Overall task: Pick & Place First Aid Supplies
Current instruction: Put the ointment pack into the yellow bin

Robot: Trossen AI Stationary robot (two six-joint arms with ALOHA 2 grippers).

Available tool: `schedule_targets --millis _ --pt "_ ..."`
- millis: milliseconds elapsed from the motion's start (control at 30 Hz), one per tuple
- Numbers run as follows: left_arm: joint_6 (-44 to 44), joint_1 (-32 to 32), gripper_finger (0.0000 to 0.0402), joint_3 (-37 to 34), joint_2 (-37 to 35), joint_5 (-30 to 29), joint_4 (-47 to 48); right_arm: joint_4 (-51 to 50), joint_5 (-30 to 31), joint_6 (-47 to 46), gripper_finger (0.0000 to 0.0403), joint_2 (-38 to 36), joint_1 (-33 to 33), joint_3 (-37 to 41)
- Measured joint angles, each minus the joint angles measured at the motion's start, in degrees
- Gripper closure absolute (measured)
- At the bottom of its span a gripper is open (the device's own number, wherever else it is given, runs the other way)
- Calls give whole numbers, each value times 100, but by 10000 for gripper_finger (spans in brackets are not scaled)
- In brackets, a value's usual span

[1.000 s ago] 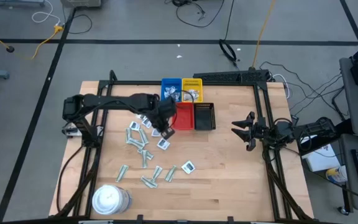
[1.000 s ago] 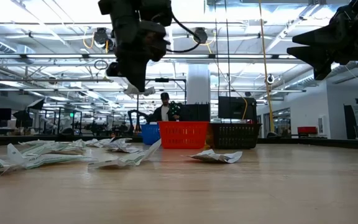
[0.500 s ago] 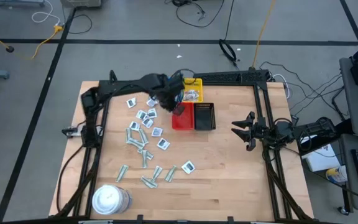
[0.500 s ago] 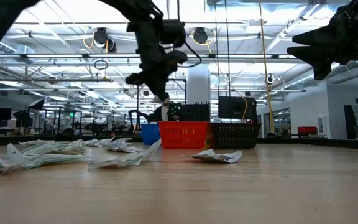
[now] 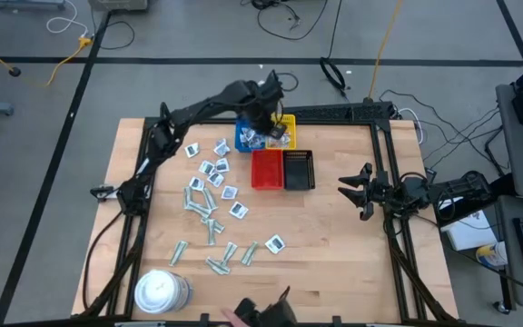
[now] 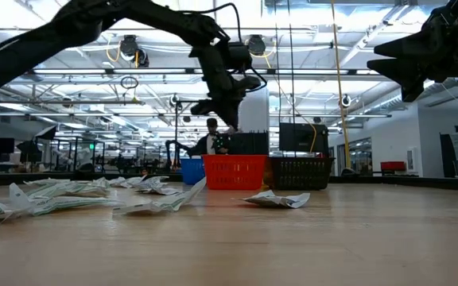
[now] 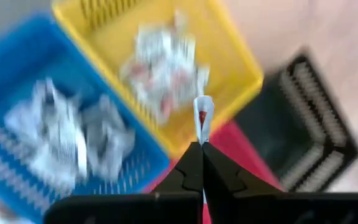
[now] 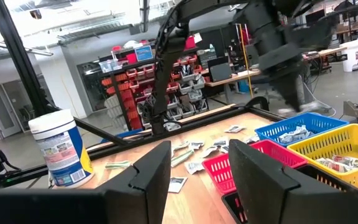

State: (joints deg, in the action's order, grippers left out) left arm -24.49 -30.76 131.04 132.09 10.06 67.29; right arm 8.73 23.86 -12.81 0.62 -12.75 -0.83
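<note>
My left gripper hangs over the far trays, above where the blue tray meets the yellow tray, shut on one small white packet with a red mark. Both trays hold crumpled packets. Several more first aid supplies lie flat on the wooden table to the left of the trays. My right gripper waits open at the table's right side, level and clear of everything. My left gripper pinches the packet's near end between its two fingertips. The fingers slant downward from above. The packet shows edge-on, sticks out beyond the fingertips and is lifted clear above the trays.
A red tray and a black tray stand just nearer than the blue and yellow ones. A big white tub stands at the near left corner. A hand with a dark object shows at the table's near edge.
My left gripper has carried the packet from above the scattered packets beside the red tray toward the table's far edge and a little to the right. It has stayed shut and now hangs over the blue and yellow trays.
</note>
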Motion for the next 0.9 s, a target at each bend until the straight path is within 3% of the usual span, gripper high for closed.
schedule_targets --millis 233,733,900 --pt "-264 -111 401 -37 52 -164 -912 0 0 1 248 0 1 -1" --pt "-301 -41 400 -55 820 -108 -1077 -1 0 0 248 0 -1 0" --pt "159 -24 373 -55 824 -111 -1197 0 -1 -1 248 -2 0 0"
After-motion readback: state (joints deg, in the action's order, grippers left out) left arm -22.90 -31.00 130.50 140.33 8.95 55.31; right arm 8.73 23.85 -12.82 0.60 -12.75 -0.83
